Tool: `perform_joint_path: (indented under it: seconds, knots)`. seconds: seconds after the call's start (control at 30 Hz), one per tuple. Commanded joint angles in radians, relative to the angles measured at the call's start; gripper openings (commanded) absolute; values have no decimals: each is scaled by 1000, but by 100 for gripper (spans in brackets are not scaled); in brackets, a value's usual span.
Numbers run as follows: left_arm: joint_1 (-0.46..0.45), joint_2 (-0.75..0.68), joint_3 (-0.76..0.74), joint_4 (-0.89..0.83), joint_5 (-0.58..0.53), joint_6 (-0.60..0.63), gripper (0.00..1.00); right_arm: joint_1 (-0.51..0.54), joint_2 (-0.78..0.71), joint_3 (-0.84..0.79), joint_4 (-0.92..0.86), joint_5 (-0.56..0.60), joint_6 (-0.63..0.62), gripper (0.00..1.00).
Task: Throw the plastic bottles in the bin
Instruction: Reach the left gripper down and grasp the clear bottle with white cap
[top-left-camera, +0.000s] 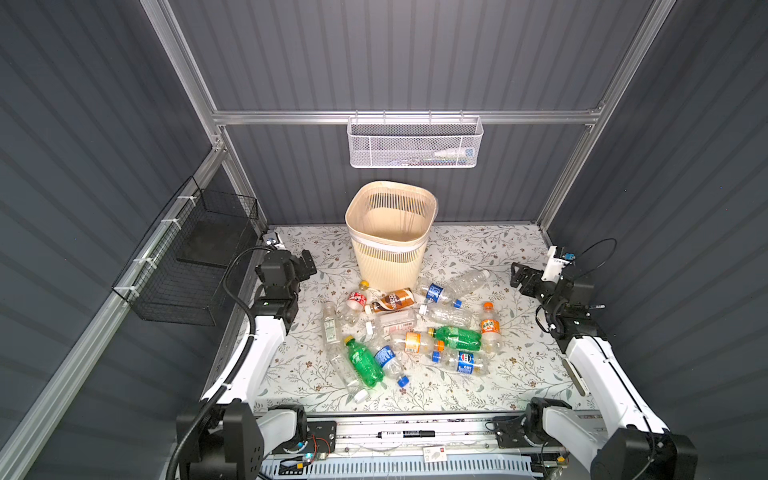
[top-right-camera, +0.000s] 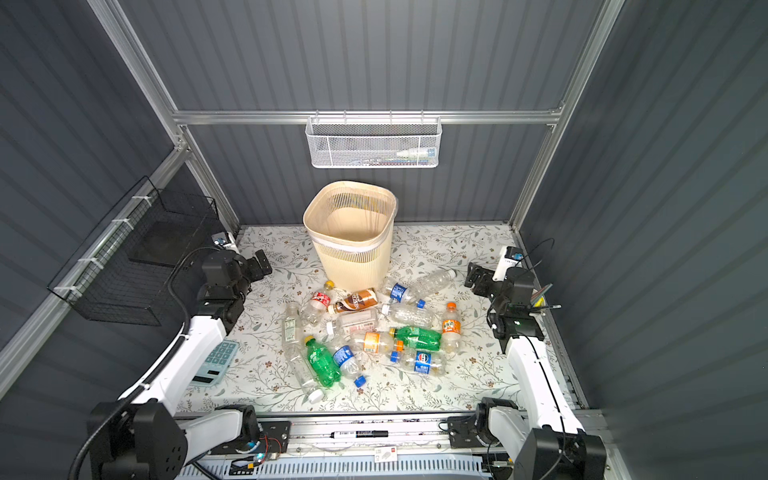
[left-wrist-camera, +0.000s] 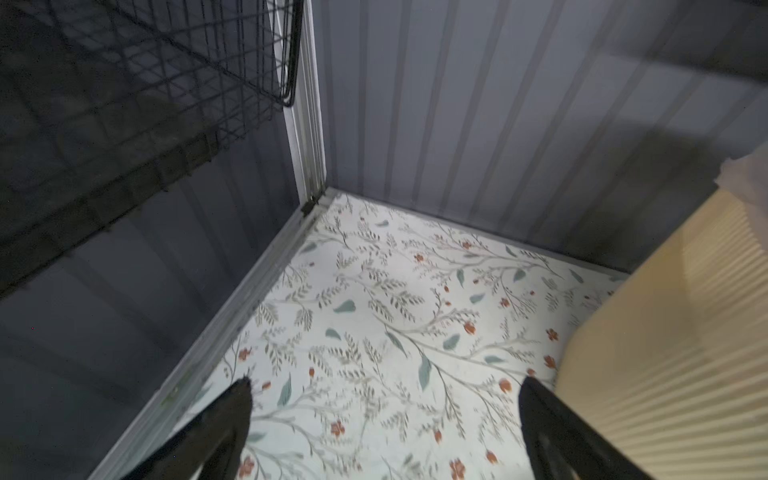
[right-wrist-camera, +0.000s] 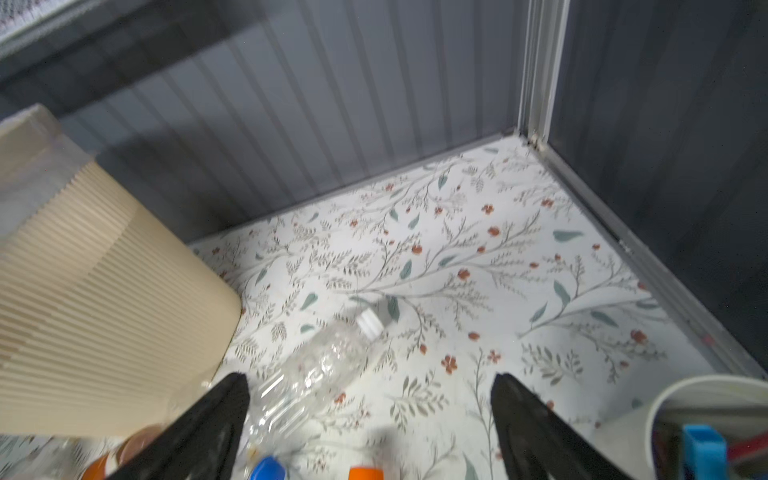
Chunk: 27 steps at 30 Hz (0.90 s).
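Grey ribbed walls (top-left-camera: 395, 62) box in a table (top-left-camera: 498, 257) with a floral cover. Beige slatted bin (top-left-camera: 388, 257) stands upright at the middle of the table's back edge, clear liner folded over its rim. Black wire basket (top-left-camera: 187, 266) hangs on the left wall, and a white mesh basket (top-left-camera: 413, 143) hangs on the back rail above the bin. Left gripper (top-left-camera: 307, 266) sits by the table's left edge, near the bin but apart from it. Its fingers (left-wrist-camera: 232, 415) are spread wide over bare cover and hold nothing. Right gripper (top-left-camera: 517, 280) is by the right edge, toward the back right corner. Its fingers (right-wrist-camera: 224, 415) are also spread and grip nothing. Plastic bottles (top-left-camera: 411, 332) lie in a heap mid-table, from the bin's foot toward the front edge, all on the cover. Two green bottles (top-left-camera: 365, 361) are among them. A clear white-capped bottle (right-wrist-camera: 328, 361) lies at the heap's back right, left of the right gripper, with a clear gap between them. Calculator (top-right-camera: 216, 361) lies by the left edge, partly under the left arm. White cup (right-wrist-camera: 685, 399) with pens shows in the right wrist view. Marker (top-left-camera: 405, 434) lies on the rail past the front edge.
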<state>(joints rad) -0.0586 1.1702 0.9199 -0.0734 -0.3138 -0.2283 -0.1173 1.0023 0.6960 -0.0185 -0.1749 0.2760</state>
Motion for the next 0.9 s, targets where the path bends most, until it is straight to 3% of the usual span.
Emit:
perform_joint_path:
  seconds: [0.0, 0.13, 0.3, 0.5, 0.87]
  knots:
    - [-31, -1, 61, -430, 18, -134, 100, -1, 1, 44, -307, -101, 42, 91]
    - [-123, -24, 58, -593, -42, -262, 100, 1, -7, 56, -417, -136, 39, 88]
    - [-162, -43, 2, -713, 19, -392, 97, 6, -13, 33, -478, -151, 48, 88]
    - [-191, -72, -77, -703, 114, -424, 94, 26, 39, 38, -519, -142, 28, 87]
    - [-216, 33, -90, -667, 271, -370, 92, 59, 109, 67, -570, -85, -8, 97]
